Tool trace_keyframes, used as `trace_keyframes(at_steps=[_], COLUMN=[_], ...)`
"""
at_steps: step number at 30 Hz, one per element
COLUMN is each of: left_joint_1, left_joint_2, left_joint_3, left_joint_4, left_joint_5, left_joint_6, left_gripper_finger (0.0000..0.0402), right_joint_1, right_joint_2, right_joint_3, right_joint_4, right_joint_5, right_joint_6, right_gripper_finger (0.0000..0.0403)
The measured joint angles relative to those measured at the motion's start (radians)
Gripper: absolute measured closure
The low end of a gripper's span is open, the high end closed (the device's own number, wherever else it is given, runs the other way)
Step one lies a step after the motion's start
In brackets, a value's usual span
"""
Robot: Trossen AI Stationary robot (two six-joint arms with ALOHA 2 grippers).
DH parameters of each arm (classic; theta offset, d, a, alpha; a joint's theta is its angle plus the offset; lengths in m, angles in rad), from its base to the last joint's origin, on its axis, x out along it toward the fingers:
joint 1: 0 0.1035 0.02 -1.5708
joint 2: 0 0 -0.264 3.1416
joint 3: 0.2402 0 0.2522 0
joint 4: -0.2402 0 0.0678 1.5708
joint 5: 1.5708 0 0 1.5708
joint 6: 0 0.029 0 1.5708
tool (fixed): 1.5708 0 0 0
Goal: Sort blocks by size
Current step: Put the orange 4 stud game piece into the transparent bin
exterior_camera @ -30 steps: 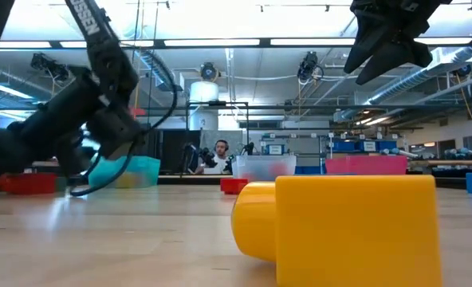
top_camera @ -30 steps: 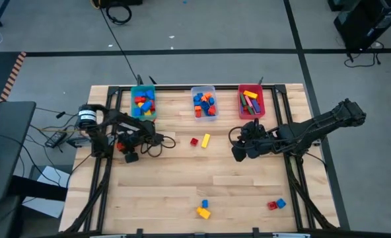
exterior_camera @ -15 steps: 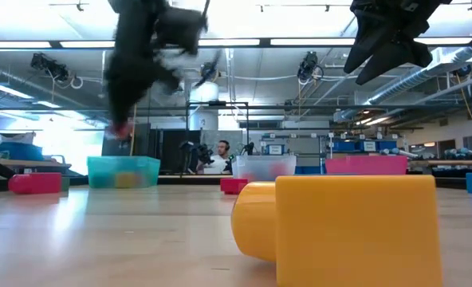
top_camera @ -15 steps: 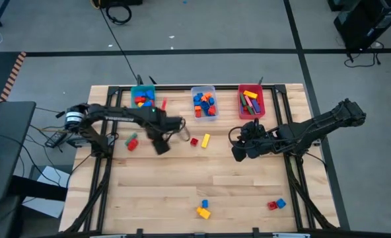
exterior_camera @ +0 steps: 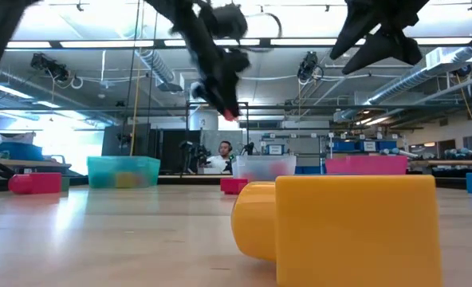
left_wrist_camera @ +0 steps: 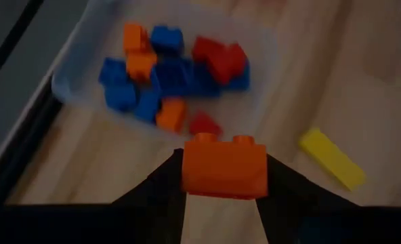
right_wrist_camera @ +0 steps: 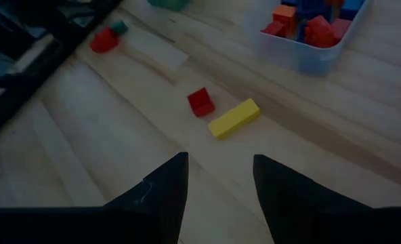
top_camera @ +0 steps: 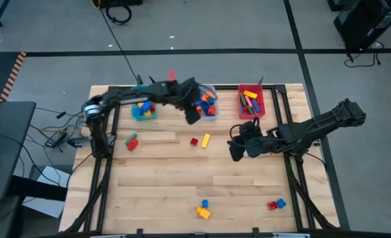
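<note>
My left gripper (top_camera: 193, 116) hangs over the table just in front of the clear bin (top_camera: 213, 116), shut on an orange block (left_wrist_camera: 224, 166); in the low view it (exterior_camera: 226, 110) is high in the air. The clear bin (left_wrist_camera: 72, 74) holds blue, orange and red blocks. A yellow bar (top_camera: 205, 139) and a small red block (top_camera: 194, 141) lie flat on the wood in front of it. My right gripper (top_camera: 238, 151) waits open over the table's right half, with nothing between its fingers (right_wrist_camera: 170, 186). My left gripper pinches the orange block by its two short ends (left_wrist_camera: 187, 173), one finger on each. The fingers slant downward toward the table's right. The block is lifted clear of the table, level, its studs (left_wrist_camera: 207, 138) turned toward the bin.
A teal bin (top_camera: 142, 112) and a red bin (top_camera: 260, 106) flank the clear one along the far edge. A red-and-green block (top_camera: 131, 142) lies at the left. More blocks lie near the front edge (top_camera: 203, 210) and front right (top_camera: 277, 205). A yellow block (exterior_camera: 340, 227) fills the low view's foreground.
My left gripper has risen from the table's left side, by the red-and-green block, and swung toward the right and far edge to the clear bin, tipping downward, with the orange block in its fingers. My right arm has kept still.
</note>
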Motion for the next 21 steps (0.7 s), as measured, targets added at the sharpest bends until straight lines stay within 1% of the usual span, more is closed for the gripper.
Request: trace_keyframes(at_steps=[3, 6, 10, 13, 16, 21], left_joint_1=[0.037, 0.062, 0.081, 0.092, 0.105, 0.119], left_joint_2=[0.110, 0.208, 0.298, 0.320, 0.320, 0.320], left_joint_3=[0.092, 0.182, 0.263, 0.284, 0.284, 0.285], left_joint_4=[0.024, 0.025, 0.020, 0.021, 0.029, 0.032], left_joint_5=[0.015, 0.050, 0.090, 0.086, 0.084, 0.085], left_joint_6=[0.042, 0.065, 0.066, 0.069, 0.107, 0.144], left_gripper_finger=[0.0248, 0.0238, 0.0228, 0.0222, 0.0215, 0.0199], right_joint_1=[-0.002, -0.003, -0.003, -0.003, -0.003, -0.003], right_joint_2=[0.000, 0.000, 0.000, 0.000, 0.000, 0.000], right_joint_3=[0.000, 0.000, 0.000, 0.000, 0.000, 0.000], right_joint_4=[0.024, 0.030, 0.030, 0.030, 0.030, 0.029], right_joint_5=[0.000, 0.008, 0.028, 0.030, 0.031, 0.064], right_joint_6=[0.017, 0.051, 0.103, 0.139, 0.166, 0.191], right_gripper_finger=[0.0222, 0.0222, 0.0222, 0.0222, 0.0222, 0.0225])
